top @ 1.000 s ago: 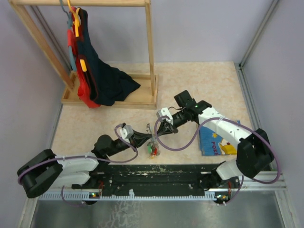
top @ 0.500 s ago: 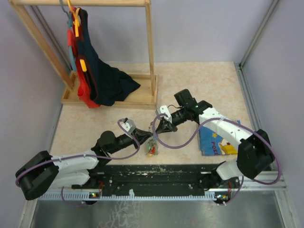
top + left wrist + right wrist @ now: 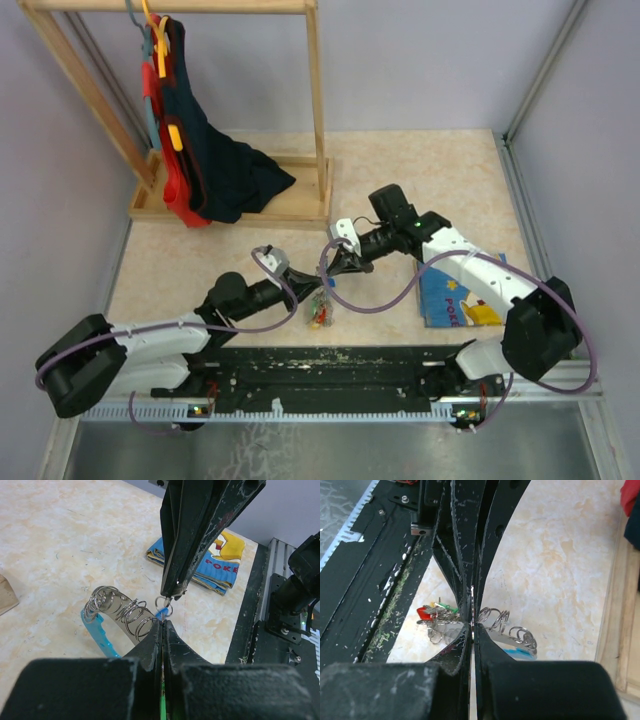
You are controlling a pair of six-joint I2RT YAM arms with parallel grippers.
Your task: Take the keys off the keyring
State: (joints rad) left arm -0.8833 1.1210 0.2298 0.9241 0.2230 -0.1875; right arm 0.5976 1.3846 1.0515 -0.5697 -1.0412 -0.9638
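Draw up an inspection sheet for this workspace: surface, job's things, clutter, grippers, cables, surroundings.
Surface: beige marbled tabletop; nothing seen spilled.
Job's things: keys bunched together, not yet off the keyring; light-blue patch beside the coiled rings.
Clutter: blue folded cloth lying flat by the right arm.
Grippers: left gripper, jaws shut on the keyring at a small blue piece; right gripper, jaws shut on a small ring of it, tip to tip with the left.
Cables: purple cables loop off both arms; the right loop hangs near the keys.
Surroundings: wooden rack with dark and red garments; grey walls.
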